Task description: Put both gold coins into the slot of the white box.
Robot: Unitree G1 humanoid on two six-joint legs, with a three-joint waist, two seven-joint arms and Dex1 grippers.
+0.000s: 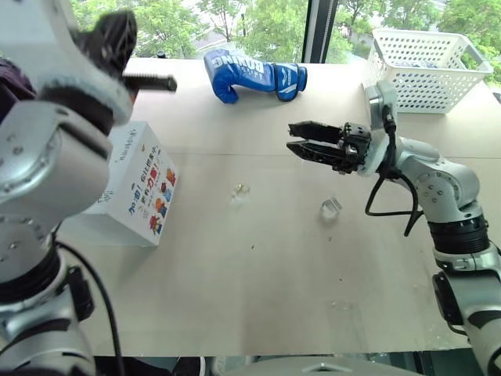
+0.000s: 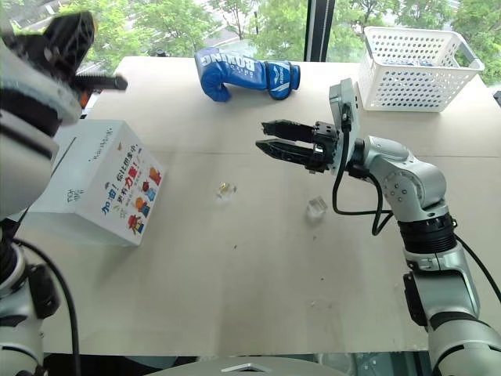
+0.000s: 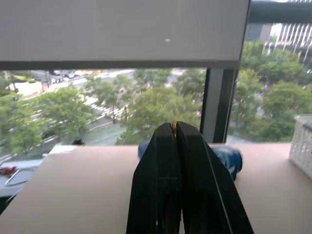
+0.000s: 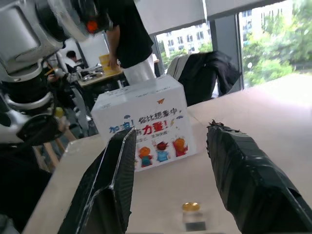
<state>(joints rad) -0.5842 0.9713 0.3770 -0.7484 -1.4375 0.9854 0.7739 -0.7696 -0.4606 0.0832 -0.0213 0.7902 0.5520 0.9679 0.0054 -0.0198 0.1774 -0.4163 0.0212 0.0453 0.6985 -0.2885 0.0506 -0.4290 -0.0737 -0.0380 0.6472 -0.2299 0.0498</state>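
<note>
Closest to my camera, the left gripper (image 3: 175, 127) is sitting pressed together, a gold glint showing at its tips, raised above the white box (image 1: 129, 186). One gold coin (image 2: 226, 188) is lying just right of the box; my right gripper (image 2: 266, 136), fingers spread, is hovering beyond it, farther than the left. Farther off, a blue glove (image 1: 254, 76) is reading "BOXING".

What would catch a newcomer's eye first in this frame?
The right gripper hangs open above the middle of the table, pointing toward the white box at the left edge. A gold coin lies on the table between them. At the far edge lie a blue boxing glove and a white basket.
</note>
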